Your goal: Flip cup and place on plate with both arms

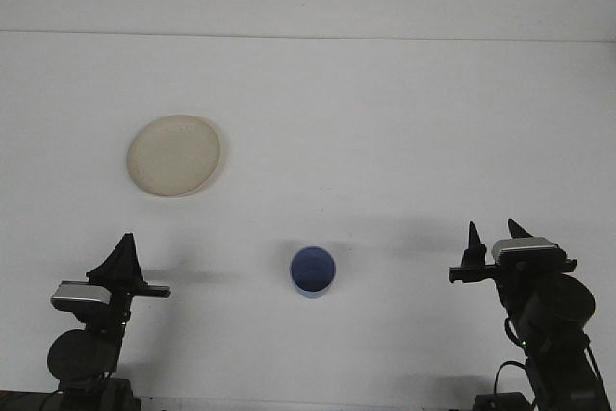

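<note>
Cup [313, 271] upright on the table [385, 122] — plate [174, 156] at its 10 o'clock.
Right gripper [494, 238] fingers apart; left gripper [125, 255] — closed.

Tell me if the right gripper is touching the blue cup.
Apart. The front view shows bare white table between the right gripper and the blue cup; the cup stands alone at centre, the gripper well off to its right.

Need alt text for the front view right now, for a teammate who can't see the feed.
A small blue cup stands alone near the front middle of a white table, apart from a round beige plate farther back on the left. The left claw and right claw sit low at the front corners, touching nothing; the right one's fingers stand apart.
</note>
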